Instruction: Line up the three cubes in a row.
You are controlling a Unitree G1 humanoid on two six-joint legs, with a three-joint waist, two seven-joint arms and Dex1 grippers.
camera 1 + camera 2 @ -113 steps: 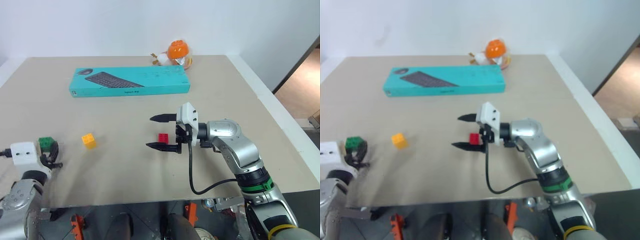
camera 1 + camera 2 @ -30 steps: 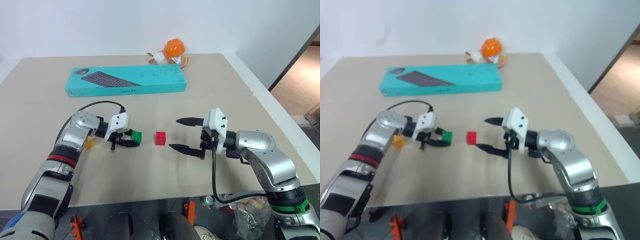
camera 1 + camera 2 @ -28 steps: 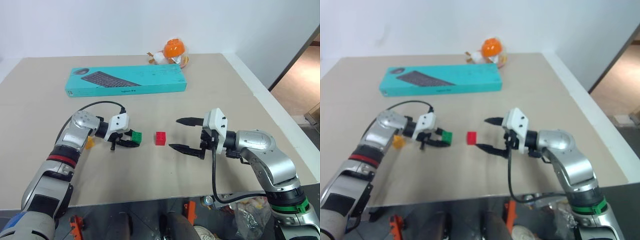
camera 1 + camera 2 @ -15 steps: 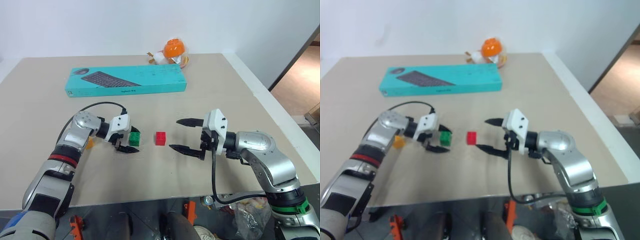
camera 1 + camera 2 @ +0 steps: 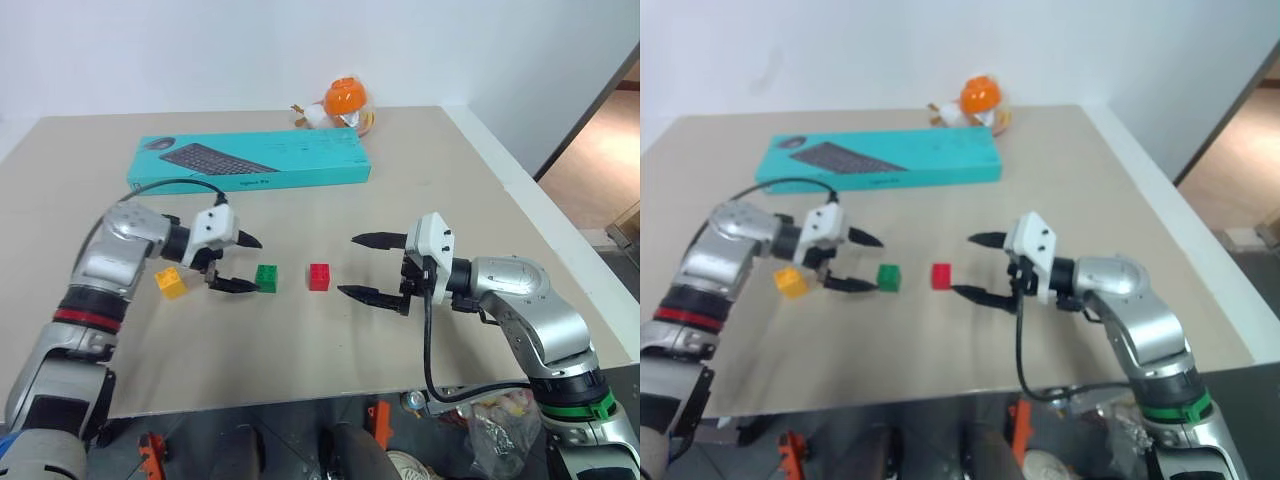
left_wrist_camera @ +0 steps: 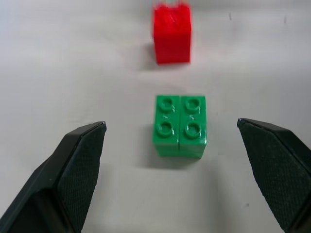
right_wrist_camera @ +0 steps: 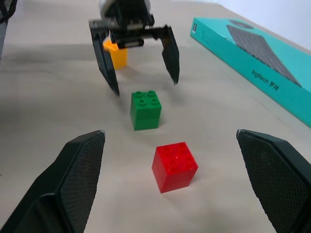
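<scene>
Green cube (image 5: 266, 278): glossy plastic block w/ four round studs facing up, sitting free on the beige desk (image 5: 300, 340), just left of the red one.
Red cube (image 5: 319, 277): same glossy studded plastic, squarish, studs up, near desk centre, apart from green by a small gap.
Yellow-orange cube (image 5: 170, 282): lying left of green, turned a bit askew, beside the left arm.
Row: all three sitting roughly along one left-right line.
Left gripper (image 5: 243, 263): fingers spread wide, released, tips pointing at green cube, not touching it.
Right gripper (image 5: 360, 266): fingers splayed, grasping nothing, pointing at red cube from the right.
Teal box (image 5: 250, 161): long flat carton, keyboard pic on top; small print reads "logitech".
</scene>
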